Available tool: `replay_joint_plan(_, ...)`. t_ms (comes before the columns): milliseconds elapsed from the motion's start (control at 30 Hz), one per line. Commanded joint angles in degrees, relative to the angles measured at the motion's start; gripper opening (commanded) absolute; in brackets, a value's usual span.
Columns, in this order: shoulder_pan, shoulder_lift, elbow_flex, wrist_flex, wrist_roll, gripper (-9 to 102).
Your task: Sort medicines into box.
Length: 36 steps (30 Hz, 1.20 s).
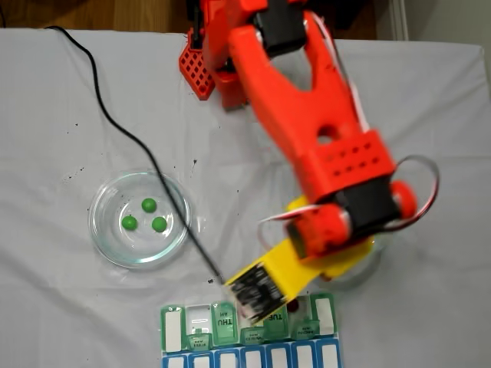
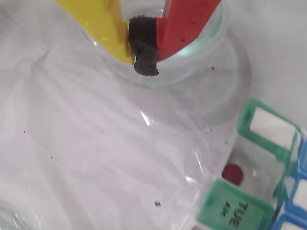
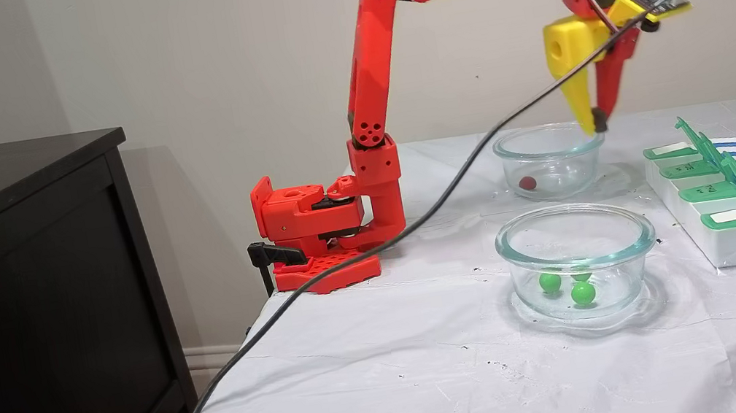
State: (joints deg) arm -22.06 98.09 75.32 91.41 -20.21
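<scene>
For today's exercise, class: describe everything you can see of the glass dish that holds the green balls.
The round clear glass dish has low, straight walls and a thick rim. It stands upright on the white cloth, near the table's middle in the side fixed view, apart from the second glass dish behind it. Three glossy green balls lie close together on its bottom. Nothing else touches it; a black cable passes over it.

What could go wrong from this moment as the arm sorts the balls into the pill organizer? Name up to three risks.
1. The gripper appears shut with only dark padding between its fingers, so a pick may have failed.
2. Its tips hang at the far dish's rim and could knock the glass.
3. The black cable trails over the dish of green balls and could drag it.
</scene>
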Motion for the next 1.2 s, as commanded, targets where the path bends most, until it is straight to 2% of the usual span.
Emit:
replay_joint_plan(0,-5.54,10.11,1.14,0.97,1.41,0)
replay_joint_plan(267,-9.84,10.55,7.56,1.41,2.9,0)
replay_joint_plan(433,-10.02,9.32,13.62,-3.43,2.81,1)
replay_joint_plan(467,-9.76,9.14,13.62,-3.6,2.46,3)
replay_joint_plan(500,-9.4,8.88,13.36,-2.99,2.37,12)
replay_joint_plan(533,-9.23,8.44,12.92,-2.11,2.2,16)
replay_joint_plan(633,-9.23,6.86,11.51,1.14,2.37,20)
replay_joint_plan(733,-9.32,7.21,12.57,0.53,2.64,25)
replay_joint_plan(1167,-12.39,7.29,18.54,-5.19,5.89,25)
